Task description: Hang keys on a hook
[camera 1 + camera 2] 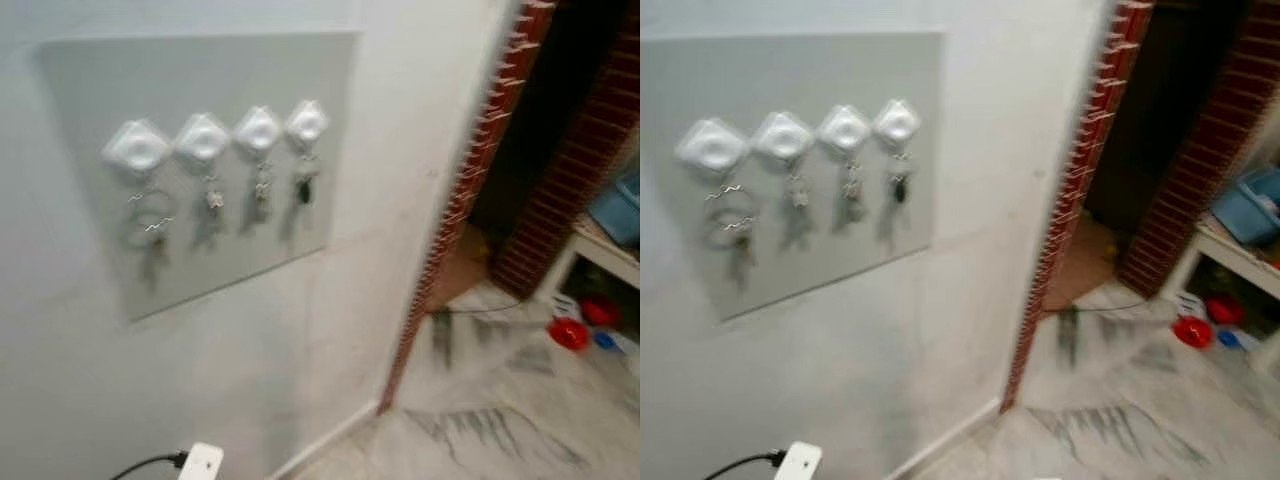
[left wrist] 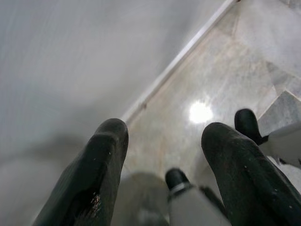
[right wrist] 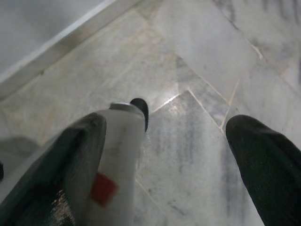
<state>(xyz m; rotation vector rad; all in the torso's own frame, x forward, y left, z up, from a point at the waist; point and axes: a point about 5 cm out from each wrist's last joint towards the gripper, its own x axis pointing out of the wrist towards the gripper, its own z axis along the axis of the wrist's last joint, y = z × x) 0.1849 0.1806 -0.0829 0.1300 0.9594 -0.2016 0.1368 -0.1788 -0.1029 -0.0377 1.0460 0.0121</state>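
Four white diamond-shaped plastic hooks point(image 1: 222, 136) on grey wall panel point(image 1: 90, 80), small metal keys point(image 1: 150, 225) dangling: light, rigid, jingly; best pinched by ring. Left gripper point(image 2: 162, 136), right gripper point(image 3: 174, 136) fingers spread, empty.

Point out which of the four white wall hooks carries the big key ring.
The leftmost hook, farthest from the brick doorway: a large ring hangs from it; the other three hold small keys.

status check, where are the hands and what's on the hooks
Left hand and right hand both open, hanging low over the marble floor. Four white hooks on the wall panel, each with keys hanging. Nothing blocking the panel.
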